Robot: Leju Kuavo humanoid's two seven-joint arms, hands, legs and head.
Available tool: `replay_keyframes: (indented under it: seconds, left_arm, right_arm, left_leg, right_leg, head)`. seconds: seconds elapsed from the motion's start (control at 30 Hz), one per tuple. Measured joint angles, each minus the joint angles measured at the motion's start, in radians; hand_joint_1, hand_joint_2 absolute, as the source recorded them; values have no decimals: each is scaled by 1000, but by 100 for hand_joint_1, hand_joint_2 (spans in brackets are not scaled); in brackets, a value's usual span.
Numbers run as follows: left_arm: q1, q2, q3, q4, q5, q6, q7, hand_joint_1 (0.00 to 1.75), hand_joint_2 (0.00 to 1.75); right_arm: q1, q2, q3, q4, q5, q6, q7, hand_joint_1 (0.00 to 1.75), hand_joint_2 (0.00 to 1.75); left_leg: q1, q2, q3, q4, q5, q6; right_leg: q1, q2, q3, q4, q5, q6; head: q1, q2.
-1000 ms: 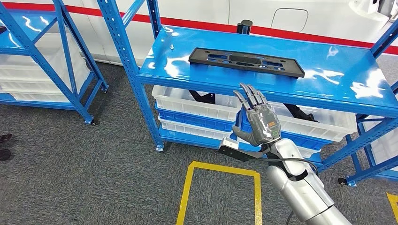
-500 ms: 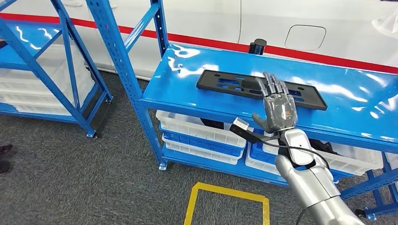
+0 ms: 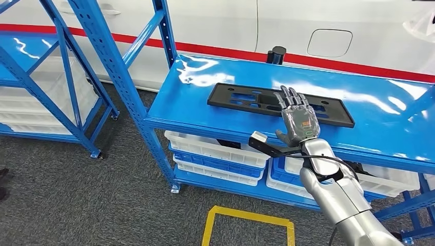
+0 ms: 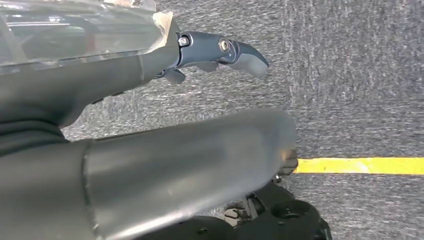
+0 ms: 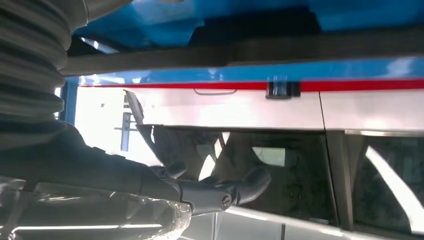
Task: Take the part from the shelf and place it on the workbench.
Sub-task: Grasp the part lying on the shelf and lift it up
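A long flat black part (image 3: pixel 241 98) with cut-out slots lies on the top blue shelf (image 3: pixel 195 102), along its length. My right hand (image 3: pixel 297 120) reaches over the shelf's front edge, palm down, fingers stretched out over the part's middle-right; whether it touches the part I cannot tell. It holds nothing. In the right wrist view the part (image 5: pixel 300 47) is a dark band beyond the fingers (image 5: pixel 225 192). My left hand (image 4: pixel 150 150) hangs over the grey carpet, its fingers (image 4: pixel 225 50) apart with nothing in them.
White and blue bins (image 3: pixel 215 154) sit on the lower levels under the shelf. A second blue rack (image 3: pixel 56 87) stands to the left. A small black cylinder (image 3: pixel 276 54) stands at the shelf's back edge, before a white car body with a red stripe. A yellow floor frame (image 3: pixel 246 220) lies below.
My right hand has moved in from the shelf's front edge to above the black part. The head camera has shifted, so the whole scene has moved.
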Motion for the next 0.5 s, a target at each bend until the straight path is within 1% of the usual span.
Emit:
replay_keyframes:
  seconds: [0.03, 0.1, 0.13, 0.2, 0.5]
  left_arm:
    - [0, 0, 0, 0, 0, 2, 0, 0, 0]
    - [0, -1, 0, 0, 1, 6, -1, 0, 0]
    - [0, -1, 0, 0, 2, 8, -2, 0, 0]
    - [0, -1, 0, 0, 4, 12, -4, 0, 0]
    - [0, -3, 0, 0, 7, 13, -7, 0, 0]
  right_arm:
    - [-3, 0, 5, 3, 2, 9, 3, 0, 175]
    - [-8, 2, 15, 12, 4, 25, 7, 0, 175]
    - [-11, 3, 20, 17, 5, 32, 9, 0, 175]
    - [-18, 5, 29, 28, 8, 39, 14, 0, 175]
    - [-56, 25, 52, 86, 10, 14, 30, 0, 175]
  left_leg:
    - [-1, 0, 2, -2, 3, -1]
    - [-3, -1, 7, -6, 31, -1]
    - [-3, -2, 8, -7, 36, -2]
    - [-6, -4, 7, -7, 35, 3]
    - [-7, -5, 6, -6, 31, 10]
  right_leg:
    - [2, 0, -2, 1, -4, 1]
    - [4, -2, -1, 1, -7, 1]
    - [4, -2, 0, 0, -7, 1]
    - [2, -3, 4, -5, -5, 5]
    - [1, -4, 6, -14, -4, 8]
  head:
    - [0, 0]
    - [0, 0]
    - [1, 0]
    - [0, 0]
    - [0, 0]
